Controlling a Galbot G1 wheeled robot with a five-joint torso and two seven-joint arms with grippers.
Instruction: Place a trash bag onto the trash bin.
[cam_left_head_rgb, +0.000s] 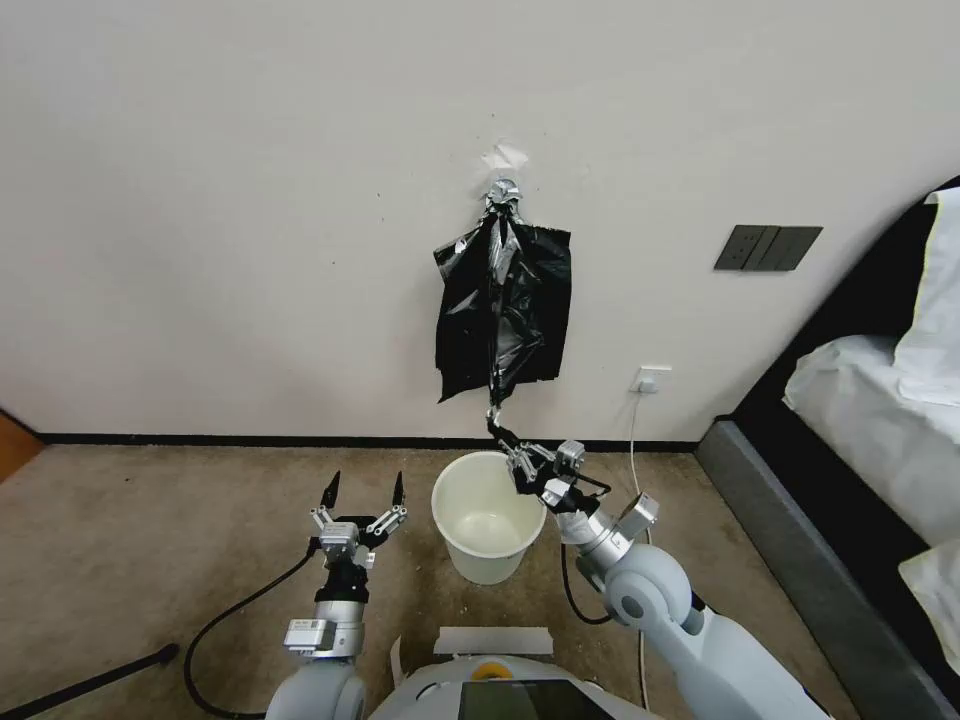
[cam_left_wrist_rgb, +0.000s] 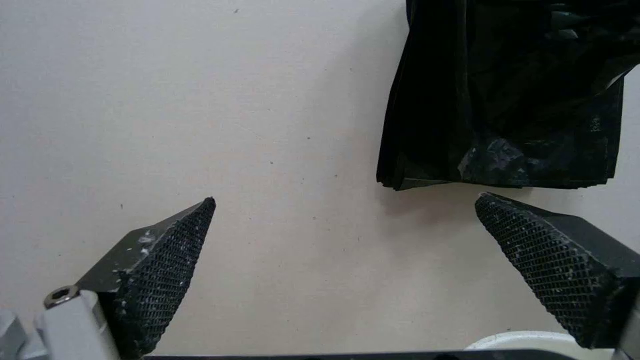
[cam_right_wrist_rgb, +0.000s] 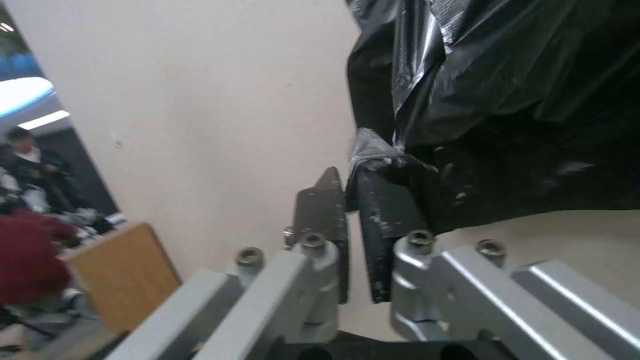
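Our left gripper waits with its fingers spread wide and empty, left of the small round cream-white plastic trash bin on the floor. Our right gripper, pinched tight, holds the bottom corner of one thin glossy black plastic trash bag. It hangs lengthwise down the wall, directly above the bin's far rim, among the flat bundle of black bags. We judge a downward pull is needed.

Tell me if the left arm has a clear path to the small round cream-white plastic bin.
Probably yes: the left gripper hovers open beside the cream-white plastic bin, with bare carpet between them.
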